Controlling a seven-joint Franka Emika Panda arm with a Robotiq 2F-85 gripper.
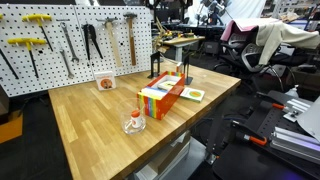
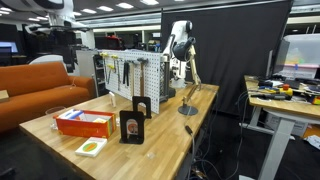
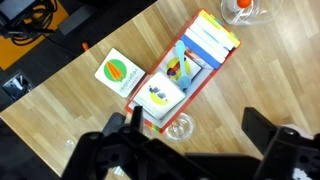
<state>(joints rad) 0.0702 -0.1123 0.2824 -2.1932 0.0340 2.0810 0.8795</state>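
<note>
**Open gripper hangs over orange box on the workbench**

In the wrist view, starting at the left, a white card (image 3: 120,72) printed with an orange and green disc lies flat on the wooden table (image 3: 55,115). It sits at about 9 o'clock from the orange box (image 3: 192,68), just beside it; whether the two touch cannot be told. The orange box lies in mid-picture, running from 7 o'clock to 1 o'clock, with a band of coloured stripes at its far end and a blue spoon and other things inside its open top. At its 6 o'clock end a clear round rim (image 3: 180,127) shows; what it belongs to cannot be told. At 1 o'clock from the orange box, apart from it, stands a clear glass (image 3: 245,10) with something orange in it, cut by the top edge.

The gripper (image 3: 190,150) comes in at 6 o'clock of this view. Its dark fingers (image 3: 112,150) are spread wide, gripping nothing and touching nothing, above the near end of the orange box.

In an exterior view the pegboard of tools (image 1: 70,40) stands at 10 o'clock from the orange box (image 1: 162,97). The clear glass (image 1: 135,122) is at 7 o'clock near the table's edge, and the white card (image 1: 193,94) at 3 o'clock.
</note>
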